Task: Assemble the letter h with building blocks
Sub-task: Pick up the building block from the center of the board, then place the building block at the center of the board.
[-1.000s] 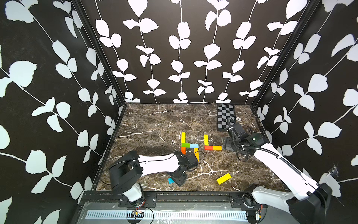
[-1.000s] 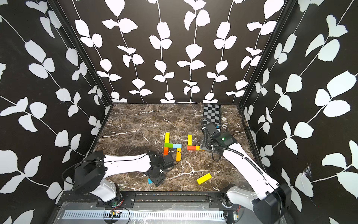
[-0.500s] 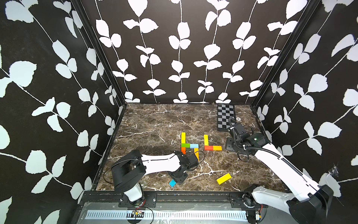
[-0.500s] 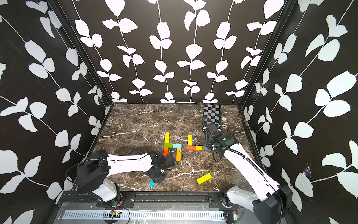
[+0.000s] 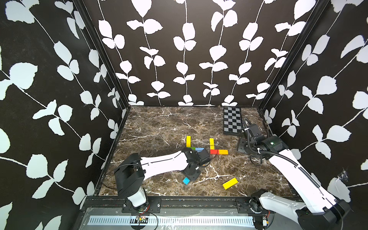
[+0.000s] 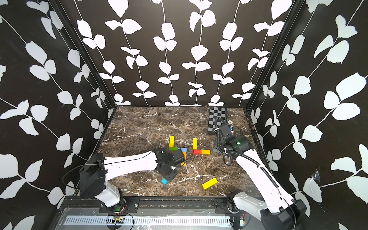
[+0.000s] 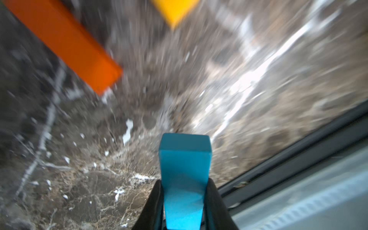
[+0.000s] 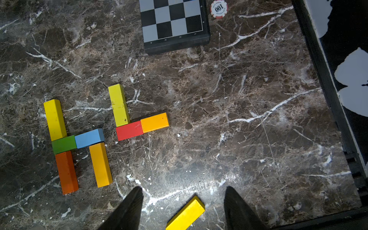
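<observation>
Light-blue glossy rectangular block [image 7: 185, 159] sits pinched in my left claw [image 7: 184, 182]; I judge it light, stiff, slick, best held by flat sides.

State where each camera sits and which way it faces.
Both top views: high at the front, looking down on the marble table, left arm and right arm.
Left wrist: on that arm, looking along the left gripper, shut on a light blue block.
Right wrist: raised, looking down past the open right gripper at the block h and a loose yellow block.
Shared: the top views show both those blocks too.
</observation>
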